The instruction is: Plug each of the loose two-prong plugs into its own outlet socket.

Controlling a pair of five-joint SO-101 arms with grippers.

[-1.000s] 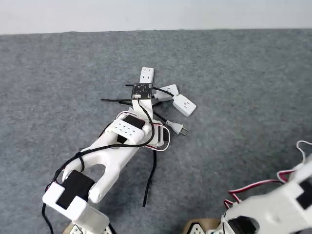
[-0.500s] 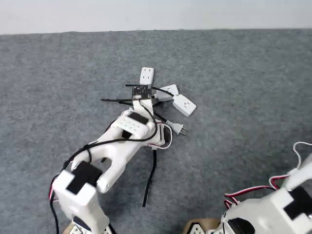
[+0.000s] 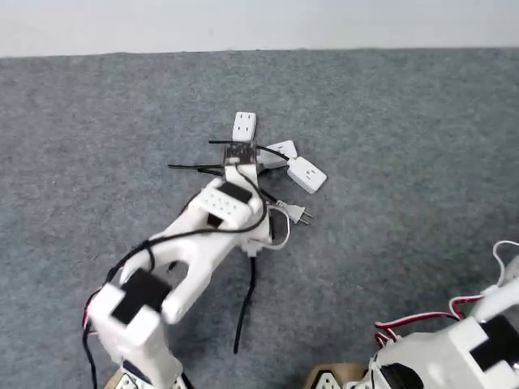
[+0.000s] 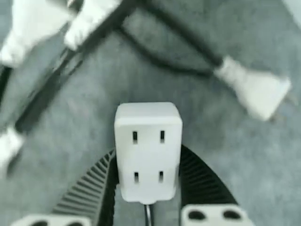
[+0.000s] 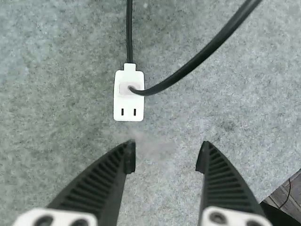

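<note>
Left claw (image 4: pixel 148 155) closed on outlet block (image 4: pixel 148 136). Right claw (image 5: pixel 167 147) open over cord socket (image 5: pixel 128 101). Next, probably: fetch loose plug (image 4: pixel 256 96) and align its prongs.

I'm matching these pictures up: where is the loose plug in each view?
High view: plug, centre, beside the left arm, prongs pointing right.
Left wrist view: plug past the held socket, blurred.
Right wrist view: a second socket on its cable.
Shared landmark: grey carpet.

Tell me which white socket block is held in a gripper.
The four-slot socket block clamped in the left gripper. The other socket blocks lie free on the carpet, untouched.
</note>
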